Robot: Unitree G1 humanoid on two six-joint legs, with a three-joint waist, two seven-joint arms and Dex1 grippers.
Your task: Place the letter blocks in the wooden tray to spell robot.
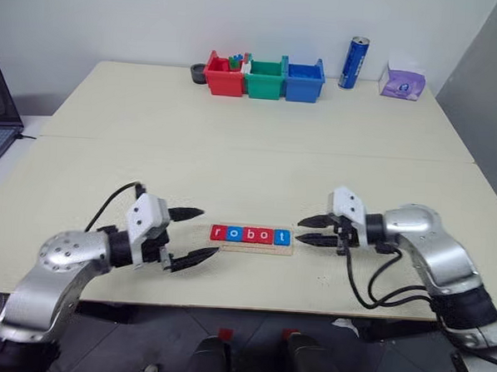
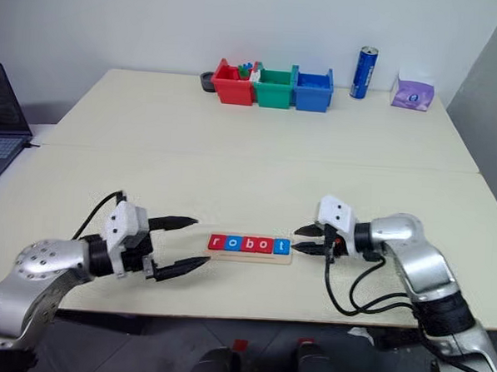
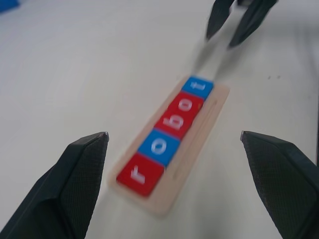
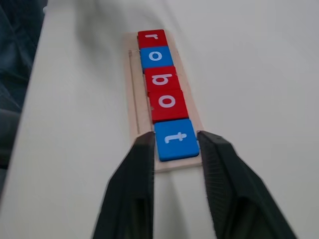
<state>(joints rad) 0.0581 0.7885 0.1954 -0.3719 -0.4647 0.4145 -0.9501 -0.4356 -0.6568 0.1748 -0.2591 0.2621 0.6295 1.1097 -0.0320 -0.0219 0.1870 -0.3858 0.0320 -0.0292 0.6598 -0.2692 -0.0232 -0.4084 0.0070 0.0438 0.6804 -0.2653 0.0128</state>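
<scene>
You see the wooden tray (image 1: 252, 246) lying near the front edge of the surface (image 1: 258, 166), and all five letter blocks (image 1: 251, 234) sit in its groove and read "robot": red r, blue o, red b, red o, blue t. So I judge the spelling is done and only the retreat remains. Your right hand (image 1: 315, 229) is at 3 o'clock of the tray, just beside the blue t block (image 4: 176, 139). Its fingers (image 4: 130, 194) are parted with nothing between them, and in the right wrist view they stand on both sides of the t, very near its edges. Your left hand (image 1: 193, 232) is at 9 o'clock of the tray, spread wide and holding nothing. The danger is now in the pulling back: if the right hand moves sideways or sinks, one finger can catch the t and push it out of the groove, or shift the whole light tray. The left hand can also knock the r end if it swings inward. The coloured bins (image 1: 265, 77) at 12 o'clock are well out of the way.
</scene>
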